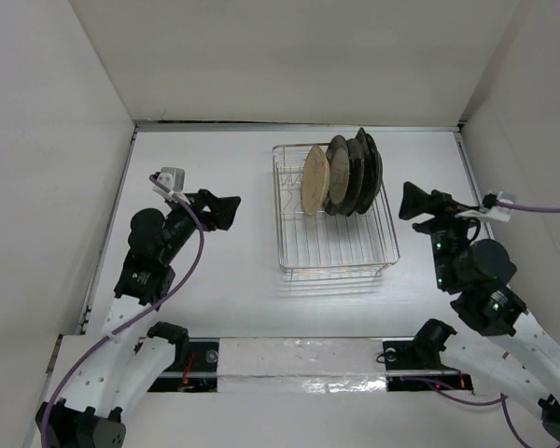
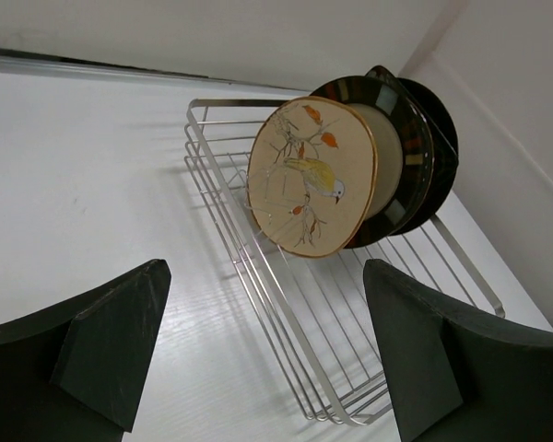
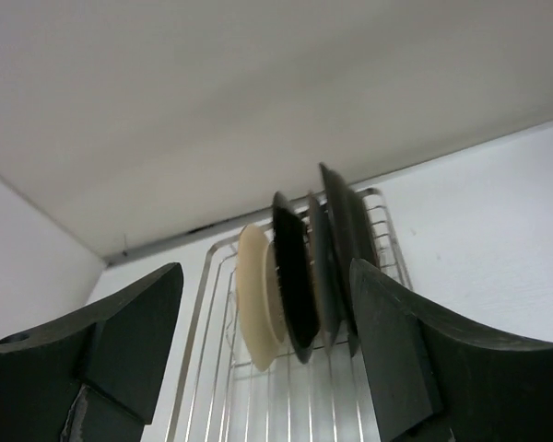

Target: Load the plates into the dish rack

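Both arms sit bent at the elbow near the front edge, wrists aimed inward. Up on the left, the left fingers (image 1: 227, 210) are spread wide and holding nothing; over on the right, the right fingers (image 1: 409, 203) gape just as wide, empty too, above the white table (image 1: 224, 280). Between them stands the dish rack (image 1: 336, 250), thin see-through chrome wire. The plates (image 1: 341, 175) stand on edge at its far end, packed close: a tan round plate (image 2: 311, 175) with a painted bird in front, and glossy dark-rimmed plates (image 2: 405, 138) behind.

text: none legible | labels: none | brands: none | numbers: none | signs: none
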`<state>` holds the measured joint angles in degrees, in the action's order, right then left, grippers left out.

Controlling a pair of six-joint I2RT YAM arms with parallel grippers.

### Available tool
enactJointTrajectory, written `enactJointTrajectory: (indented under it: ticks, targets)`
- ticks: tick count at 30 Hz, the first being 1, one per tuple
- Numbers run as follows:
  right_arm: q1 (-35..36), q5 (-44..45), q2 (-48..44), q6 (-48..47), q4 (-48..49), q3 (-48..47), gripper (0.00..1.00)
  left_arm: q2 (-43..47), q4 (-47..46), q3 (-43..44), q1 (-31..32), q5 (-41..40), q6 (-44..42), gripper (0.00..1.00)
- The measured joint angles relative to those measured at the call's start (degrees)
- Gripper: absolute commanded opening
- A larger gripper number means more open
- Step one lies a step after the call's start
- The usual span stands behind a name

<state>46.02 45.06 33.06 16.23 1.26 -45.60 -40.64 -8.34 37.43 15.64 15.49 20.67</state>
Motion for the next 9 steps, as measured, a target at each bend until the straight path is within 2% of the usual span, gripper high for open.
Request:
enactJointTrajectory:
  ticks: [4, 9]
  targets:
    - [-1.88, 1.73, -5.25, 1.62, -2.47, 1.57, 0.77, 1.86, -1.62, -0.52, 0.00, -0.13, 0.81, 0.82]
    - [-1.90, 1.70, -6.14, 3.26, -5.57, 3.06, 0.78, 3.78, -2.58, -1.84, 0.00, -0.74, 1.31, 0.81]
